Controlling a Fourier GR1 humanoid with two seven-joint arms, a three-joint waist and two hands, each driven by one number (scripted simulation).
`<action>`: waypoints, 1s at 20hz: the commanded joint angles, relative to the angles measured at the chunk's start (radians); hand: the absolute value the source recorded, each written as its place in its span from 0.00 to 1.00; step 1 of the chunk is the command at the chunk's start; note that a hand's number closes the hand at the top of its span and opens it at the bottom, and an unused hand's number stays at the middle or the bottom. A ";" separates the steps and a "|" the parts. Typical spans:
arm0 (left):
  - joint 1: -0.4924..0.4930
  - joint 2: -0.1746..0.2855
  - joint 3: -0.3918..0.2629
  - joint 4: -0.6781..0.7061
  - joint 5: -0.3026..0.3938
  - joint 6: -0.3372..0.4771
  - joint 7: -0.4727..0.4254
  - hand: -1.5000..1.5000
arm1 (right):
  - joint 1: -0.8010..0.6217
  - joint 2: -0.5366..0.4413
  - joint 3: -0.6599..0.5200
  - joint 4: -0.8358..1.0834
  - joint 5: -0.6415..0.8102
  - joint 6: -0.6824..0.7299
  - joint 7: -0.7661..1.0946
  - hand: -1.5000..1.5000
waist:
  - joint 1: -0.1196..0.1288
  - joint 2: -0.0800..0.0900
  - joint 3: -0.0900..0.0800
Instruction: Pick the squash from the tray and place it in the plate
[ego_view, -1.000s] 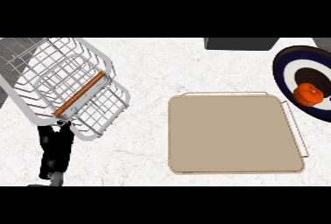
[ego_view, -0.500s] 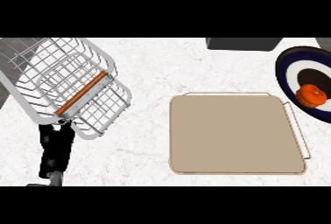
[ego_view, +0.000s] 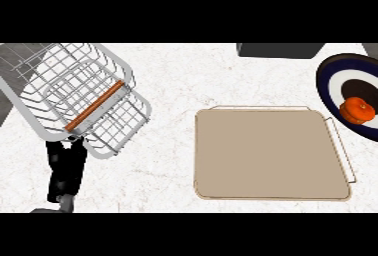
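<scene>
One squash (ego_view: 359, 109) — on the plate (ego_view: 327, 79)

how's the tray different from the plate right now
The tray is tan and rectangular; the plate is round, dark blue with a white ring. The tray lies bare, while the plate holds the orange squash. The tray shows whole; the plate is cut by the view's right edge. Both lie on the counter.

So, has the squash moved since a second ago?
No. The squash sits at the same spot on the plate, right of the tray; the whole view has slid slightly right, squash and plate together.
</scene>
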 joint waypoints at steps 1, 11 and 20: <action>-0.090 -0.046 -0.058 -0.025 -0.030 0.000 0.017 0.50 | -0.002 0.009 0.007 0.003 0.011 0.004 -0.048 0.00 | -0.008 -0.001 -0.001; -0.081 -0.030 -0.042 -0.016 -0.012 -0.039 0.002 0.50 | -0.001 -0.030 -0.004 0.022 0.014 -0.048 -0.018 0.00 | -0.001 0.003 -0.001; -0.069 -0.027 -0.036 -0.025 -0.023 -0.029 -0.008 0.50 | 0.063 -0.076 -0.020 0.034 0.008 -0.047 -0.078 0.00 | -0.007 0.005 0.002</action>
